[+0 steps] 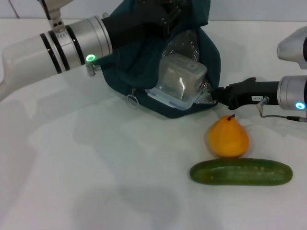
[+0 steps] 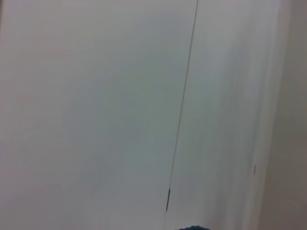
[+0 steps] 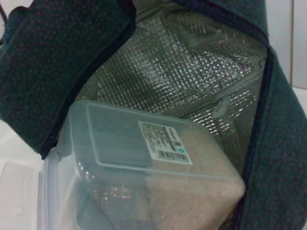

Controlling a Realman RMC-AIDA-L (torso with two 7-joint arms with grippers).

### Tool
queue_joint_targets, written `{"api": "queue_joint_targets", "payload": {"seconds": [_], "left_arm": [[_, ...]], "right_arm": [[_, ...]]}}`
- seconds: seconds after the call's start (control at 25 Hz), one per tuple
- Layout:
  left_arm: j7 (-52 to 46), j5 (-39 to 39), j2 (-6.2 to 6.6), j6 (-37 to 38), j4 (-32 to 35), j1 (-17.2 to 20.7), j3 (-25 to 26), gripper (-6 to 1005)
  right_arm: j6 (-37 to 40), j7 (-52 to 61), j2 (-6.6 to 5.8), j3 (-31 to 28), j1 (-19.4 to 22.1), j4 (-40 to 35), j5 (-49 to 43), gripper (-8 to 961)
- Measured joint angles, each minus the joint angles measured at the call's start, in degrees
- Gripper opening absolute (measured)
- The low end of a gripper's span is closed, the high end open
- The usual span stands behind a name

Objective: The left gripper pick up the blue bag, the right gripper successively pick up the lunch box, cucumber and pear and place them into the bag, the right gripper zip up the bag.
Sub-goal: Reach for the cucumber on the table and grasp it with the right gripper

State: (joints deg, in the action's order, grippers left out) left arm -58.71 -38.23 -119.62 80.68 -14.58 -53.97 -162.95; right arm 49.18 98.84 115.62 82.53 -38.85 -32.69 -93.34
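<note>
Now the white table is seen with the blue bag lying at its far side, mouth wide open, silver lining shown. The bag's top edge is gripped by the left gripper, its fingers pinched on the cloth. Inside the mouth, the lunch box is tipped on its side, partly poking out; it is clear plastic with a blue rim and a white label. The right gripper is held low just beside the bag's open edge, close to the box; whether its fingers are spread cannot be told. The long green cucumber is laid nearer the front, and the yellow-orange pear is touching it, just below the right gripper.
</note>
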Motion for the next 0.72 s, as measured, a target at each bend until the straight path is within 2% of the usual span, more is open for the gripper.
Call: {"api": "queue_joint_targets", "payload": {"seconds": [0.44,0.6,0.72], "left_arm": [[3.09,-0.13,0.0,0.46,1.0,0.55,0.05,45],[4.08,-0.17,0.01,0.52,1.22,0.6,0.07,45],[4.06,-0.19,0.12,0.55,0.59,0.62,0.09,45]], "right_arm": [[-2.08,-0.82,-0.32,-0.36,0.93,-0.92,-0.08,20],[-2.41,-1.9,-0.4,-0.79,3.32,-4.63,0.28,14],[-1.05,-3.37,-0.37,-3.56,5.78,-8.47,0.48,10]]}}
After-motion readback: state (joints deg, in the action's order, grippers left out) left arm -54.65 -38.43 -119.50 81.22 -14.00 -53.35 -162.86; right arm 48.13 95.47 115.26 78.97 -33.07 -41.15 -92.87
